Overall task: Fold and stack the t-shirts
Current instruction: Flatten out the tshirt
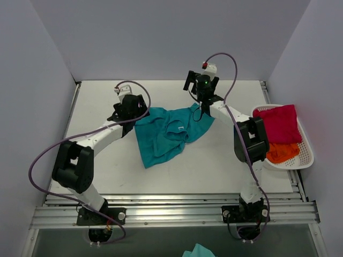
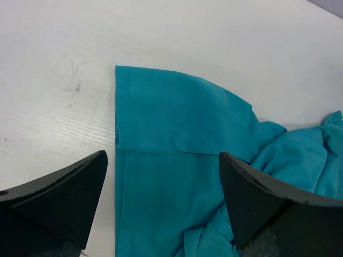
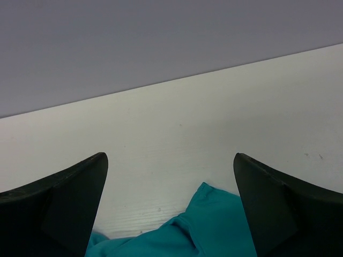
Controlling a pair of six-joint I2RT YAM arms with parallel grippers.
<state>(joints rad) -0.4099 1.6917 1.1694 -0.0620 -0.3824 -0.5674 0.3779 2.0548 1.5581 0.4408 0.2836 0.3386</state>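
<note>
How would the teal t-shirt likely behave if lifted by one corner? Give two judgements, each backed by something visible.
Probably floppy: the teal t-shirt lies rumpled in soft folds, so it would likely sag from the grip point. Probably light and thin: its hemmed corner lies flat on the table. Pushed, it may bunch rather than slide.

The top view looks down from behind the arms; both wrist views closely share the teal t-shirt.
</note>
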